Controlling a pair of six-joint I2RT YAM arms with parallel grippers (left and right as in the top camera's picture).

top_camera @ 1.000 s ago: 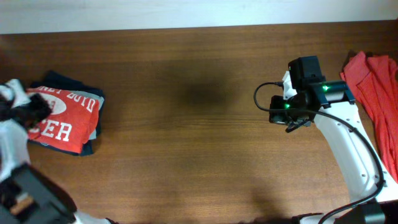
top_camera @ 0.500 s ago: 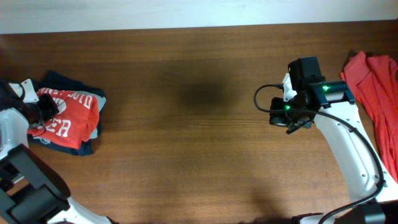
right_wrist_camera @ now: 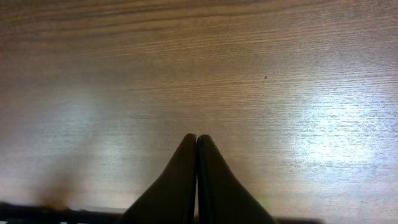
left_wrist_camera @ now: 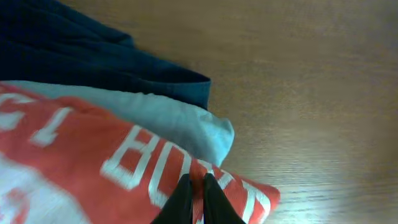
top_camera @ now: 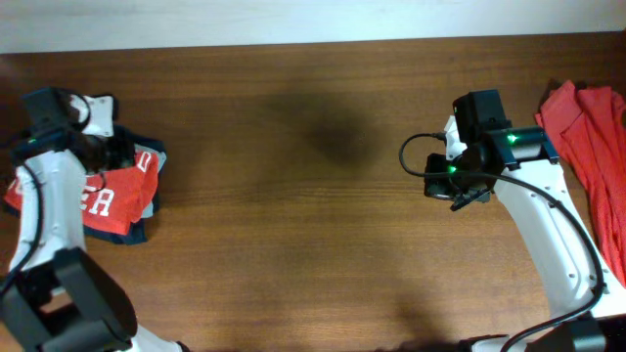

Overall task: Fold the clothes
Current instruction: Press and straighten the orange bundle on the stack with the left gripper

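The loose orange-red shirt (top_camera: pixel 590 137) lies rumpled and not yet folded at the 3 o'clock edge of the bench (top_camera: pixel 293 215). It looks like soft, light cotton that will sag and drag, so it is probably best pinched at a shoulder or hem corner. At 9 o'clock sits a folded stack: printed shirt (left_wrist_camera: pixel 93 180) over a grey layer (left_wrist_camera: pixel 180 127) and a navy garment (left_wrist_camera: pixel 93 53). The left claw (left_wrist_camera: pixel 196 199) hangs over the print with its tips almost touching. The right claw (right_wrist_camera: pixel 197 177) is pressed together, empty, over bare wood.
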